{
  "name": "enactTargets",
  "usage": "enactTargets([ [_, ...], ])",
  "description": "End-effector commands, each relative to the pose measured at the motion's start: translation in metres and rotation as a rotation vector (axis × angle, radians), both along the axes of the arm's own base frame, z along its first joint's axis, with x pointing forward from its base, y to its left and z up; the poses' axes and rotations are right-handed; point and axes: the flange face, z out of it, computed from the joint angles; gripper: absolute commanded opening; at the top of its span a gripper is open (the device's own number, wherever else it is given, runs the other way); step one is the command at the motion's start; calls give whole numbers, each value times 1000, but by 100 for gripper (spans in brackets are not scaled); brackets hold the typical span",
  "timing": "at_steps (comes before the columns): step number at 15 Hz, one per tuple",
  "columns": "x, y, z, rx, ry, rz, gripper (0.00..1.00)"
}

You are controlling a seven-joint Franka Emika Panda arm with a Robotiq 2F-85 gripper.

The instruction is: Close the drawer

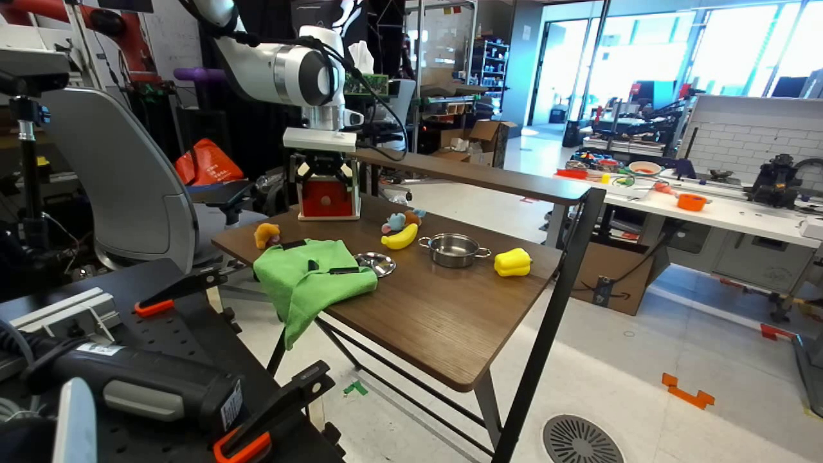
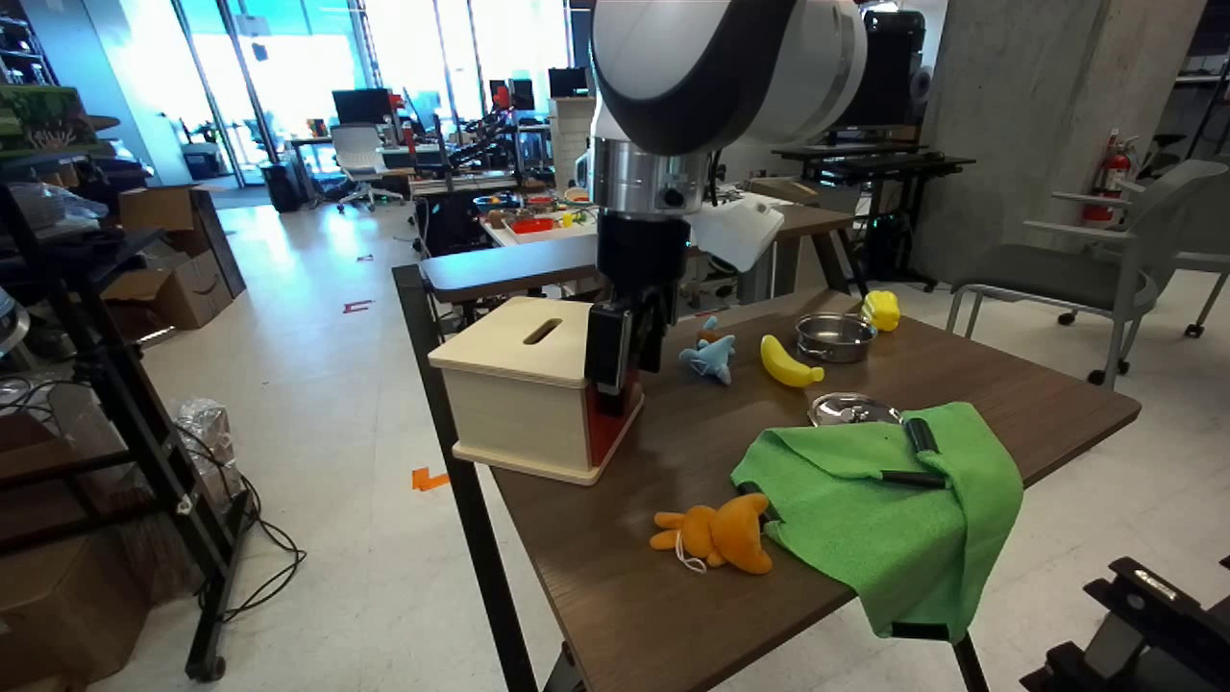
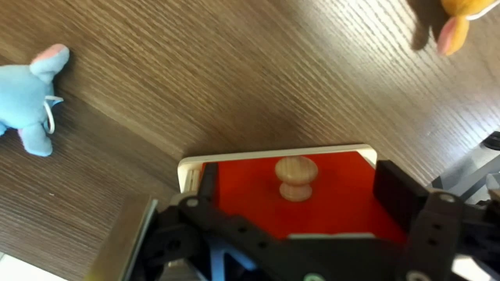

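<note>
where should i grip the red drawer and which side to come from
Probably by its round wooden knob, from above, closing on its two sides: it juts from the flat red front, and the wrist view shows both sides exposed.

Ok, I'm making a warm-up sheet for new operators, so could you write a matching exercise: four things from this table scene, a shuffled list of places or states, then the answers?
Things:
1. wooden knob
2. green cloth
3. metal pot
4. wooden box

Places or states:
A. between the banana and the yellow pepper
B. has a slot in its top
C. on the red drawer front
D. hanging partly over the table's edge

Pairs: 1-C, 2-D, 3-A, 4-B
</note>
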Motion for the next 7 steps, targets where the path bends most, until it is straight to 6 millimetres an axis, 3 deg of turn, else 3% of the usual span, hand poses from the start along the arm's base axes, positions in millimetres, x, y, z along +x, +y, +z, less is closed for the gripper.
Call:
enactTargets([
  [1,-11,-3,13,-11,16,-49,100],
  [7,-26,-11,26,-26,38,-78,100],
])
